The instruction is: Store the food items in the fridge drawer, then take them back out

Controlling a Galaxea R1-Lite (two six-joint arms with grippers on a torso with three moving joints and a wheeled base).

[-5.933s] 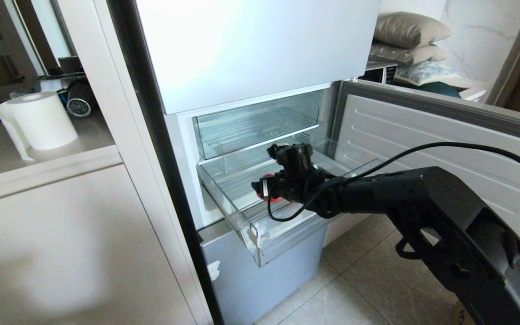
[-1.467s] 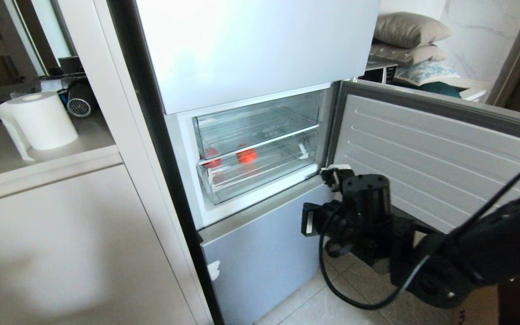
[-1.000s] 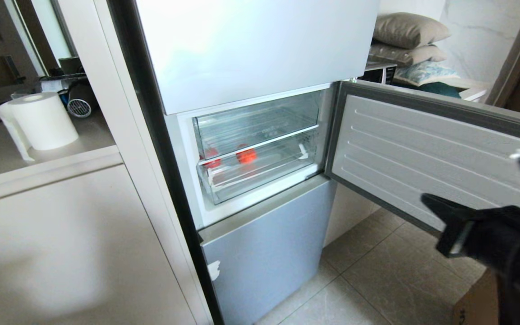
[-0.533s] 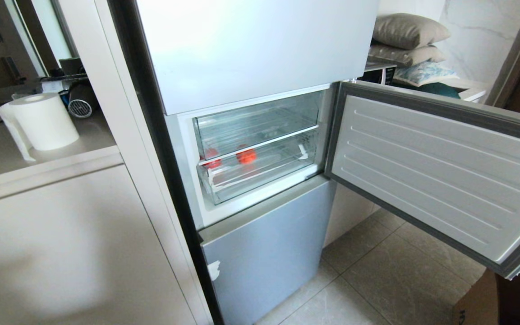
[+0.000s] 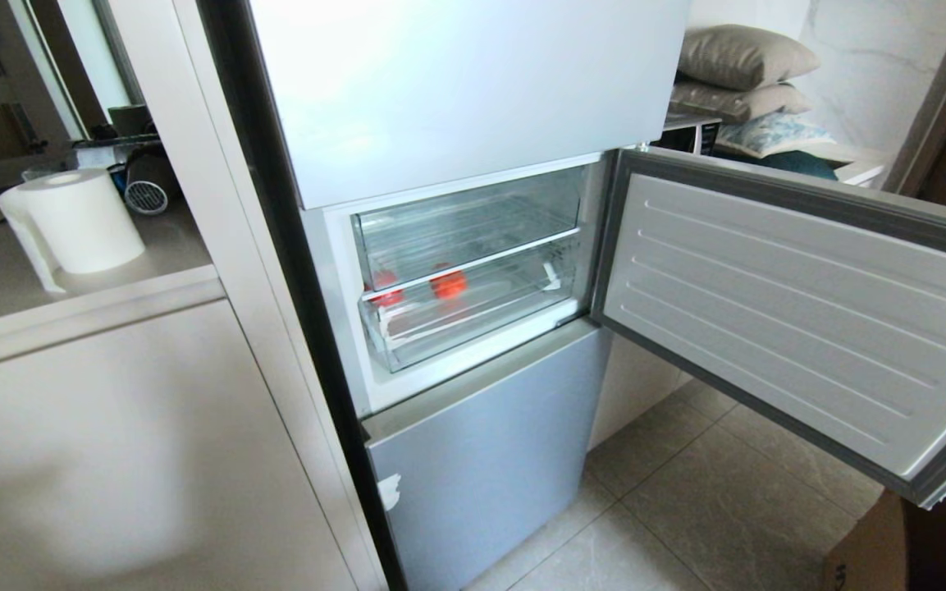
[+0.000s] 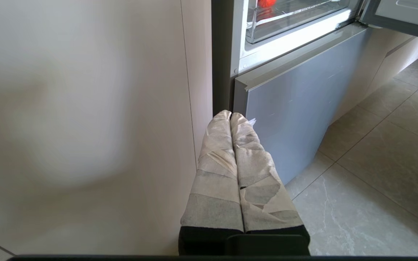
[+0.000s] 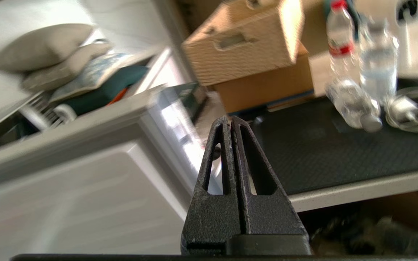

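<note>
fridge (image 5: 473, 90) middle door (image 5: 776, 304) hangs swung out to the right, ribbed inner face showing. fridge drawer (image 5: 473, 320) (the lower of two clear bins) sits pushed in flush under the shorter clear bin (image 5: 464, 222). red fruit (image 5: 448, 283) lies inside the drawer, left of centre; a second red patch (image 5: 385, 291) shows at the drawer's far left end (fruit or reflection, cannot tell).

neither arm appears in the head view. left gripper (image 6: 230, 115): tape-wrapped fingers pressed together, nothing between them, hanging low beside the beige cabinet (image 6: 85, 119) and near the fridge's grey bottom front (image 6: 296, 108). right gripper (image 7: 230, 119): black fingers closed tip to tip, empty, off to the right of the fridge, facing a black-topped table (image 7: 339, 145) with a cardboard box (image 7: 252, 47) and water bottles (image 7: 375, 61).

paper towel roll (image 5: 79, 217) stands on the counter at left; pillows (image 5: 739, 70) are stacked far right.
</note>
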